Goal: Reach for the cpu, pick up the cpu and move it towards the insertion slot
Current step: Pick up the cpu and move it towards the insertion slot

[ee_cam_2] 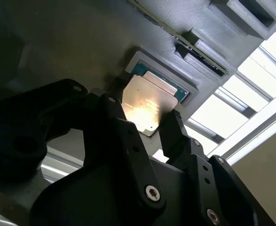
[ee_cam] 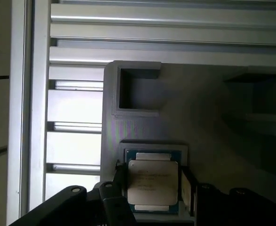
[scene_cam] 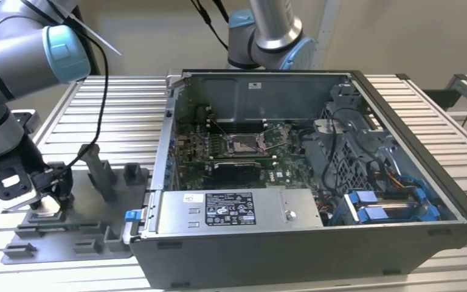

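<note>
The cpu (ee_cam: 153, 175), a thin silver-topped square on a green edge, lies in a shallow recess of the grey plastic fixture (scene_cam: 63, 246) at the exterior view's left. My gripper (scene_cam: 49, 204) is lowered onto it. In both wrist views the black fingers (ee_cam_2: 110, 110) sit against two opposite edges of the cpu (ee_cam_2: 145, 101), so the gripper (ee_cam: 153, 182) is shut on it. The cpu still rests level in its recess. The insertion slot (scene_cam: 242, 144), a square socket with a shiny metal frame, lies on the motherboard inside the open computer case, well toward the exterior view's right of my gripper.
The open computer case (scene_cam: 461, 213) stands beside the fixture, its side wall (scene_cam: 165, 140) rising between my gripper and the socket. Upright grey posts (scene_cam: 100, 173) stand on the fixture. A second arm (scene_cam: 270, 30) stands behind the case. Slatted metal table (scene_cam: 120, 109) lies all round.
</note>
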You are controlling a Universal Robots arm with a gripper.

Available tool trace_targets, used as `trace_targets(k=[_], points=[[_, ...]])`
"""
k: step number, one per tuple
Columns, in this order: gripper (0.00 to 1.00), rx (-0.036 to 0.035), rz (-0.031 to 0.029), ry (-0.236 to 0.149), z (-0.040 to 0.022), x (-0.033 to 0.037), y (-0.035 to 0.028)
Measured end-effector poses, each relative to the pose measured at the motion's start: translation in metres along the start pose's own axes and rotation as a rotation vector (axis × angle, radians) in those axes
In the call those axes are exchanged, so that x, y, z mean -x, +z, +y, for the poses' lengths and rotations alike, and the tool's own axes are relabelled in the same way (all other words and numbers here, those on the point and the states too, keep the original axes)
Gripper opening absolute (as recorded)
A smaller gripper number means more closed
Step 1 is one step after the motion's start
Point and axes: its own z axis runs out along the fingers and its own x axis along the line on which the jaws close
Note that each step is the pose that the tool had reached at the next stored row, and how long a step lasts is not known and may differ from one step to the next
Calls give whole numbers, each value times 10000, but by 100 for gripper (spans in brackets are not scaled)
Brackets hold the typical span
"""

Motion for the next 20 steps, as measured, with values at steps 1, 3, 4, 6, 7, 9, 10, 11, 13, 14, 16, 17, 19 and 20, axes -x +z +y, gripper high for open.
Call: trace_targets(k=[1, 3, 4, 6, 7, 9, 10, 11, 13, 14, 16, 17, 19, 20], points=[[0, 1, 0, -1, 0, 0, 0], [0, 1, 0, 0, 0, 0, 0], [0, 1, -1, -1, 0, 0, 0], [0, 2, -1, -1, 0, 0, 1], [0, 2, -2, -1, 0, 0, 1], [0, 4, -2, -1, 1, 1, -3], [0, 7, -3, -1, 1, 0, -14], [0, 4, 2, -1, 2, 0, -32], [0, 2, 9, 0, 4, 0, -72], [0, 2, 12, 0, 5, 0, -94], [0, 2, 13, 0, 7, 0, -138], [0, 3, 12, 0, 8, 0, -158], [0, 2, 15, 0, 10, 0, -194], [0, 2, 15, 0, 10, 0, -210]])
